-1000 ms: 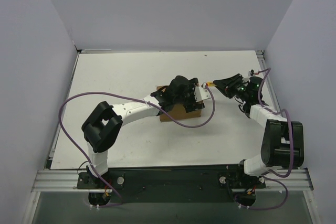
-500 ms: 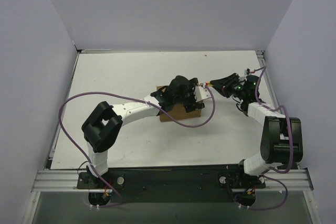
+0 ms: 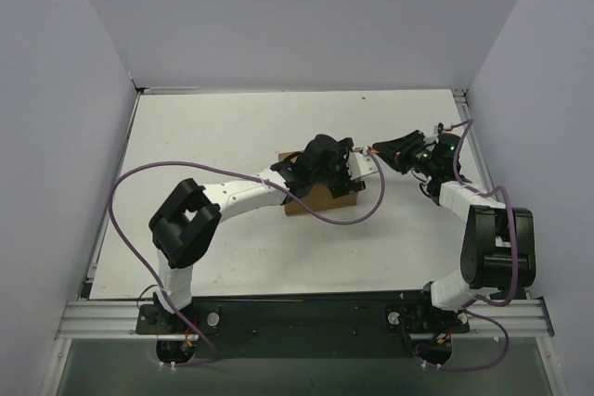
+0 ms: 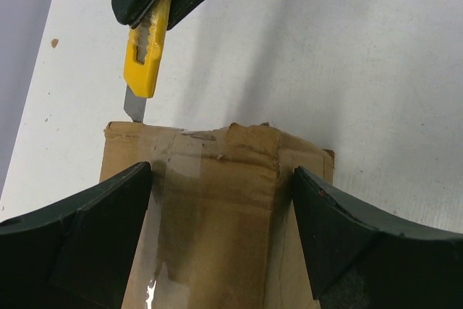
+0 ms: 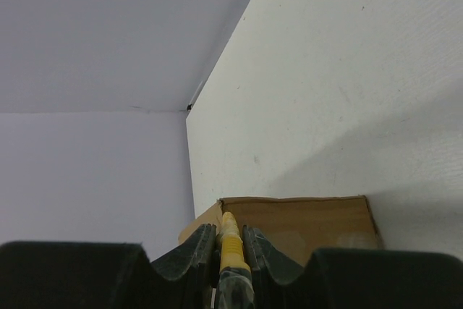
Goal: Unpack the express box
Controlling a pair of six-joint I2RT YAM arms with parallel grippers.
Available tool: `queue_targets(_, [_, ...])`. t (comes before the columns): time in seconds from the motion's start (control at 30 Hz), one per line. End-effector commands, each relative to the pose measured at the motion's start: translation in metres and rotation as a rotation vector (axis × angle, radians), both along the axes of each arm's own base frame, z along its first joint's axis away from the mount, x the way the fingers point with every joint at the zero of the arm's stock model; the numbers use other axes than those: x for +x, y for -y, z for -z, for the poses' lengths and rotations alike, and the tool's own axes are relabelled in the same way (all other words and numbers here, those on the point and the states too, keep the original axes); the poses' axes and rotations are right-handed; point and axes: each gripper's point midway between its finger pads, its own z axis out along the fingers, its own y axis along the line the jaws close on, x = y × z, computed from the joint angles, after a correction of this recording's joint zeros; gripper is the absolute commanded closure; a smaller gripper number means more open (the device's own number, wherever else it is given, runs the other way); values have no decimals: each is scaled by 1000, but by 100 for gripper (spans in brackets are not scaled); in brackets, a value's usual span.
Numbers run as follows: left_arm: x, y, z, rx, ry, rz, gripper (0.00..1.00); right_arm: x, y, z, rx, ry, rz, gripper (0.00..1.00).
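The express box [image 3: 316,199] is a brown taped carton at mid table, mostly hidden under my left wrist in the top view. My left gripper [image 3: 347,173] holds the box, its two wide-set fingers pressed on the box's two sides. My right gripper [image 3: 384,148] is shut on a yellow utility knife [image 4: 145,63]. The knife's blade tip touches the box's far top edge near its left corner in the left wrist view. In the right wrist view the knife [image 5: 230,244] points at the box [image 5: 311,226].
The white table [image 3: 213,136] is enclosed by pale walls at the back and on both sides. A purple cable [image 3: 334,220] from the left arm loops in front of the box. The arm bases sit on a black rail [image 3: 297,312] at the near edge.
My right gripper has moved the knife slightly left, closer to the box's right end. My left arm has shifted a little to the right with the box.
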Motion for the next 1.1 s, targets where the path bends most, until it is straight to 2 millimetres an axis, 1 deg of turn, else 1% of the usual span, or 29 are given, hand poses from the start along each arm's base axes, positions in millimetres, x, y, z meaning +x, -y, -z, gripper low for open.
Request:
queue_targets(0.0, [29, -3, -5, 4, 51, -121, 14, -17, -11, -24, 57, 25, -110, 100])
queue_targets(0.07, [36, -7, -2, 24, 67, -169, 14, -18, -10, -25, 61, 23, -110, 100])
queue_targets(0.1, [39, -8, -5, 24, 80, -181, 14, -20, -10, -26, 64, 25, -117, 100])
queue_targets(0.13, [43, -11, -2, 35, 84, -203, 14, -20, -8, -25, 66, 19, -114, 100])
queue_targets(0.27, [47, -15, 1, 52, 87, -240, 14, -25, -5, -27, 62, 14, -120, 100])
queue_targets(0.63, [54, -17, 6, 50, 76, -286, 15, -36, -2, -22, 33, -10, -150, 100])
queue_targets(0.8, [58, -19, 3, 37, 77, -301, 15, -42, -2, -20, 20, -19, -166, 100])
queue_targets(0.9, [58, -18, 4, 33, 67, -304, 16, -46, -2, -16, 8, -37, -180, 100])
queue_targets(1.07, [59, -19, 5, 34, 64, -306, 16, -50, -4, -14, 9, -37, -194, 100])
